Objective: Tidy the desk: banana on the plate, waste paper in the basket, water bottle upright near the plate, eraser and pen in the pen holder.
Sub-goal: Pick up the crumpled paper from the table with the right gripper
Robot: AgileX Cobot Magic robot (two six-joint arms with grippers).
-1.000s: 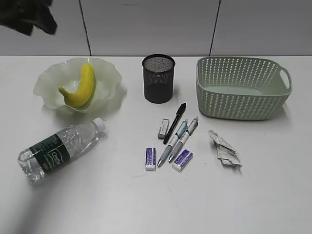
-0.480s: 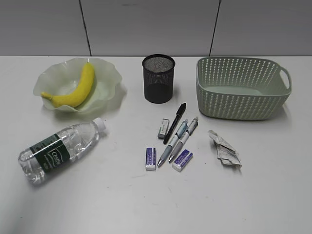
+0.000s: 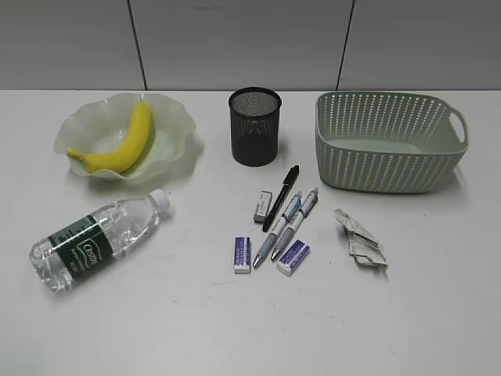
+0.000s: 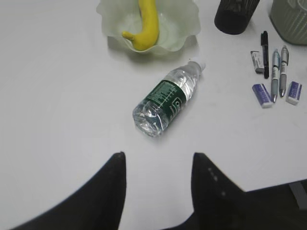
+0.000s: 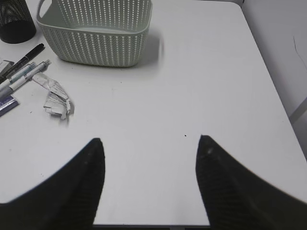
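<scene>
1. My left gripper hangs over bare desk, fingers apart, holding nothing.
2. My right gripper likewise: fingers wide, empty.
3. Banana lies in the plate.
4. Bottle lies on its side in front of the plate.
5. Pens, erasers and paper lie right of the bottle.

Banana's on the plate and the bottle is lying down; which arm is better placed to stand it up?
Probably the left. The bottle lies on the left of the desk, straight ahead of the left tool, whose open, empty jaws face it. The right tool looks at the basket and paper instead.
</scene>
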